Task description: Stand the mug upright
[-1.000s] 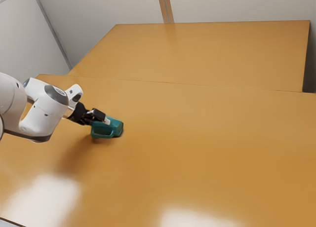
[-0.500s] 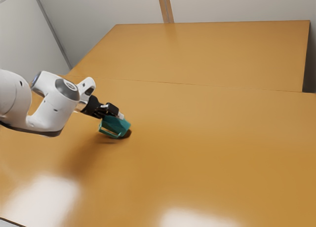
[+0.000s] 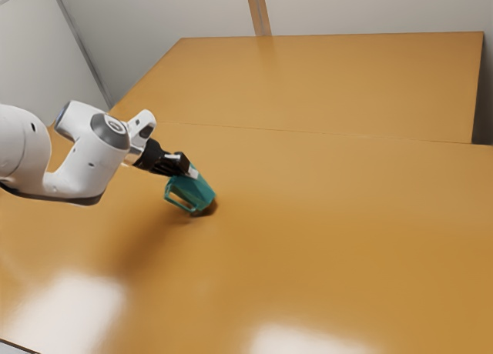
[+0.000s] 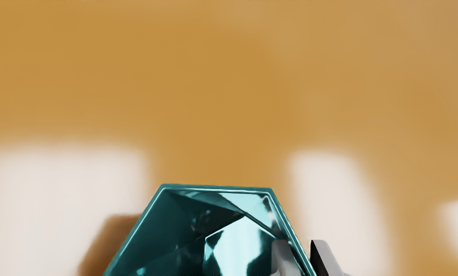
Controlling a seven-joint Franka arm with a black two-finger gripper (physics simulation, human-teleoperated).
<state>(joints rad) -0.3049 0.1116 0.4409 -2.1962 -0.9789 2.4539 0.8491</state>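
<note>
In the exterior view the gripper (image 3: 191, 171) comes down at a slant onto the rim of the teal faceted mug (image 3: 197, 191). The mug leans, its opening toward the hand and its base low by the table, over a dark shadow; its handle faces the exterior view's left. Looking into the mug (image 4: 183, 237) in the wrist view, I see its angular rim and shiny inside. The gripper (image 4: 300, 257) is shut on the mug's wall there, one fingertip inside and the other outside.
The mug stands over the near wooden table (image 3: 323, 238), which carries bright reflections. Behind it, a second wooden table (image 3: 331, 85) reaches toward the pale wall.
My hand has moved toward the exterior view's right and turned, carrying the mug along. The mug has tilted from lying on its side to a steeper lean, its rim end higher.
</note>
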